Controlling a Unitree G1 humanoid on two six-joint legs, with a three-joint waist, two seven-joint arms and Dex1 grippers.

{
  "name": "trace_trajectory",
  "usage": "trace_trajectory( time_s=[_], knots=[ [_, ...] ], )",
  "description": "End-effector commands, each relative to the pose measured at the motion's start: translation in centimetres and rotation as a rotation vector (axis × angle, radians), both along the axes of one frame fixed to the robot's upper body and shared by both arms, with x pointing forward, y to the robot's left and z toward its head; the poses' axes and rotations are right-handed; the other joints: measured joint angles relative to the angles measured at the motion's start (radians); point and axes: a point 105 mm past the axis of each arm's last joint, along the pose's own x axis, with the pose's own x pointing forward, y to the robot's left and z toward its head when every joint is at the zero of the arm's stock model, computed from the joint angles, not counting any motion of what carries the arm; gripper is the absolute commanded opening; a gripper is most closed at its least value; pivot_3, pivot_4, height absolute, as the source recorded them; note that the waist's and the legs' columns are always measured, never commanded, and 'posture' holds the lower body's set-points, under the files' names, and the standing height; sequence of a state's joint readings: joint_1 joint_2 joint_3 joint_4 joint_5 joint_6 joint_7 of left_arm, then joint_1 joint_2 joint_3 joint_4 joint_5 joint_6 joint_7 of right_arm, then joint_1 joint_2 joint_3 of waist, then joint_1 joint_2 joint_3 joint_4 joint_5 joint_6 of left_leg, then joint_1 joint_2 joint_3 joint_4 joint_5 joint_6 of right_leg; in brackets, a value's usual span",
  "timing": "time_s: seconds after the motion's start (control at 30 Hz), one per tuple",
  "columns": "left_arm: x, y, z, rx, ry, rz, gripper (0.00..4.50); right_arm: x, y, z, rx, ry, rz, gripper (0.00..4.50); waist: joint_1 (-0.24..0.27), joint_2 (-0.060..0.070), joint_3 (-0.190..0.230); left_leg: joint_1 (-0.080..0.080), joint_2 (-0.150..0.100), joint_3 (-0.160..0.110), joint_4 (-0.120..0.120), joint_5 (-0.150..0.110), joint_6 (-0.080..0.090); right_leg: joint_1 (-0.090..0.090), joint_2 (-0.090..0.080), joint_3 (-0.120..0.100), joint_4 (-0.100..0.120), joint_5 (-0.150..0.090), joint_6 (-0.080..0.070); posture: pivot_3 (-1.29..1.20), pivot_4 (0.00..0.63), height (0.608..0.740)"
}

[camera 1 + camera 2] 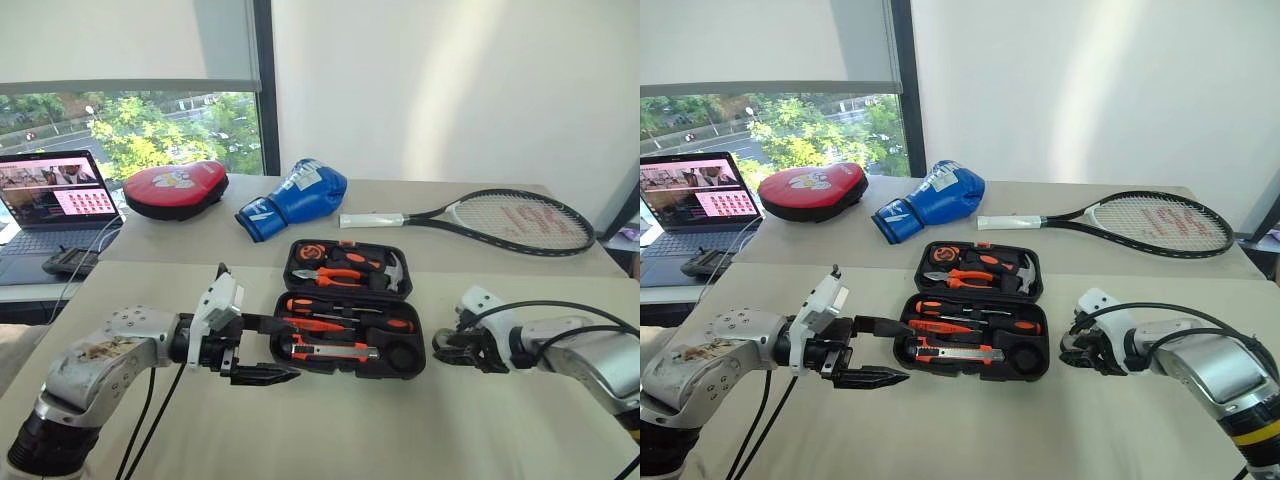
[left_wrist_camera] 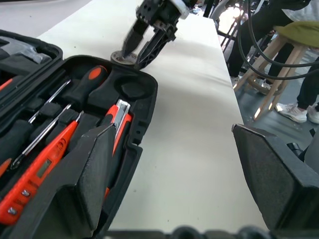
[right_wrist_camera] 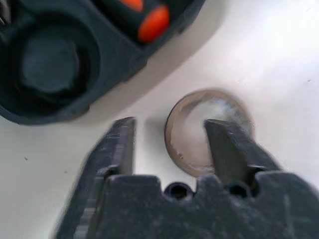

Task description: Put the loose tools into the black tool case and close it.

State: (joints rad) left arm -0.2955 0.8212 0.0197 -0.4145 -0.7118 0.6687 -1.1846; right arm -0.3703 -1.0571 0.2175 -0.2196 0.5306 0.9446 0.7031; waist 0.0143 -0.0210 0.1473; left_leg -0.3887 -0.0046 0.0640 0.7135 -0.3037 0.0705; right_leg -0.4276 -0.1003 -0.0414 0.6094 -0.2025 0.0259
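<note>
The black tool case [image 1: 415, 368] lies open mid-table, its lid towards the back. Two long screwdrivers [image 1: 345, 308], a small orange screwdriver [image 2: 37, 172] and the utility knife [image 1: 335, 350] rest in its recesses; the round recess [image 1: 400, 355] is bare. A small tape roll [image 3: 209, 104] lies flat on the table just right of the case. My right gripper [image 3: 172, 144] points down over it, open, one finger over the roll's hole and the other outside its wall, apart from it. My left gripper [image 1: 285, 348] hovers open at the case's left edge, holding nothing.
Orange pliers [image 1: 335, 275] and a hammer [image 1: 390, 270] sit in the lid. Behind are a laptop [image 1: 55, 205], a red punch pad [image 1: 175, 188], a blue boxing glove [image 1: 295, 195] and a tennis racket [image 1: 500, 218]. A seated person's legs [image 2: 299, 59] are beyond the table's front edge.
</note>
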Motion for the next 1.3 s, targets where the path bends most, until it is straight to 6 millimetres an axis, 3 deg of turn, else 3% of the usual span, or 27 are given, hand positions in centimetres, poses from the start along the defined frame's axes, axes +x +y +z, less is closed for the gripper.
trace_trajectory(
  time_s=[0.03, 0.1, 0.27, 0.4, 0.53, 0.67, 1.1, 1.17, 1.2, 1.3],
  knots=[
    [0.0, 1.0, 0.5, -0.003, -0.045, 0.017, 4.01, 0.6, 0.0, 0.7, -0.014, -0.037, 0.023, 0.67, -0.002, 0.0, 0.0, 0.0, 0.0, 0.0, 0.0, 0.0, 0.0, 0.0, 0.0, 0.0, 0.0, 0.0, 0.0, 0.0, 0.15, 0.74],
    [0.0, 1.2, 0.4, -0.004, -0.047, 0.027, 4.01, 0.6, 0.1, 1.1, -0.006, -0.052, 0.033, 0.05, -0.002, 0.0, 0.0, 0.0, 0.0, 0.0, 0.0, 0.0, 0.0, 0.0, 0.0, 0.0, 0.0, 0.0, 0.0, 0.0, 0.15, 0.74],
    [0.4, 2.0, 0.0, 0.003, -0.052, 0.068, 4.01, -1.3, 2.1, 4.5, 0.088, -0.069, 0.13, 0.05, -0.001, 0.004, 0.002, 0.0, 0.0, 0.0, 0.0, 0.0, 0.0, 0.0, 0.0, 0.0, 0.001, 0.0, 0.0, 0.0, 0.15, 0.74],
    [0.5, 1.9, -0.2, 0.004, -0.049, 0.08, 4.01, -4.4, 6.9, 6.5, 0.17, -0.056, 0.323, 0.05, -0.001, 0.004, 0.002, 0.0, 0.001, -0.001, 0.0, 0.0, 0.0, 0.0, 0.0, 0.0, 0.001, 0.0, 0.0, 0.0, 0.15, 0.74],
    [0.7, 1.5, 0.1, 0.006, -0.058, 0.079, 4.01, -4.4, 8.4, 4.4, 0.145, -0.029, 0.322, 0.05, -0.002, 0.004, 0.002, 0.001, 0.002, -0.002, 0.0, -0.001, -0.001, 0.0, 0.0, 0.0, 0.001, 0.001, -0.001, 0.0, 0.15, 0.74],
    [0.8, 1.0, 0.9, 0.006, -0.071, 0.08, 4.01, -3.1, 8.2, 2.2, 0.081, -0.018, 0.266, 0.05, 0.001, 0.004, 0.003, 0.0, 0.0, -0.002, 0.001, 0.0, -0.002, -0.001, -0.001, -0.001, 0.001, 0.001, -0.001, 0.0, 0.15, 0.74],
    [1.1, 0.5, 1.3, 0.011, -0.07, 0.099, 4.01, -2.5, 7.4, -0.4, 0.027, 0.083, 0.266, 0.05, -0.002, 0.004, 0.003, 0.003, 0.001, -0.001, 0.001, 0.001, -0.004, 0.002, 0.003, -0.001, 0.001, 0.002, 0.0, 0.0, 0.15, 0.74],
    [1.2, 0.7, 1.1, 0.014, -0.067, 0.106, 4.01, -2.2, 7.4, 0.1, 0.034, 0.047, 0.279, 0.78, -0.002, 0.003, 0.002, 0.005, 0.001, -0.001, 0.001, 0.0, -0.002, 0.004, 0.003, 0.0, 0.001, 0.002, -0.001, 0.0, 0.15, 0.74],
    [1.2, 0.7, 1.0, 0.014, -0.062, 0.111, 4.01, -2.3, 7.5, 0.6, 0.054, 0.035, 0.287, 0.88, -0.002, 0.003, 0.002, 0.005, 0.001, -0.001, 0.001, -0.001, -0.001, 0.004, 0.003, 0.0, 0.001, 0.002, -0.001, 0.0, 0.15, 0.74],
    [1.2, 0.6, 0.5, 0.011, -0.047, 0.123, 4.01, -2.8, 8.3, 2.9, 0.163, -0.038, 0.321, 1.92, 0.002, 0.003, 0.003, 0.005, 0.001, -0.001, 0.001, -0.001, -0.001, 0.003, 0.003, 0.0, 0.002, 0.002, -0.001, 0.0, 0.15, 0.74]
  ],
)
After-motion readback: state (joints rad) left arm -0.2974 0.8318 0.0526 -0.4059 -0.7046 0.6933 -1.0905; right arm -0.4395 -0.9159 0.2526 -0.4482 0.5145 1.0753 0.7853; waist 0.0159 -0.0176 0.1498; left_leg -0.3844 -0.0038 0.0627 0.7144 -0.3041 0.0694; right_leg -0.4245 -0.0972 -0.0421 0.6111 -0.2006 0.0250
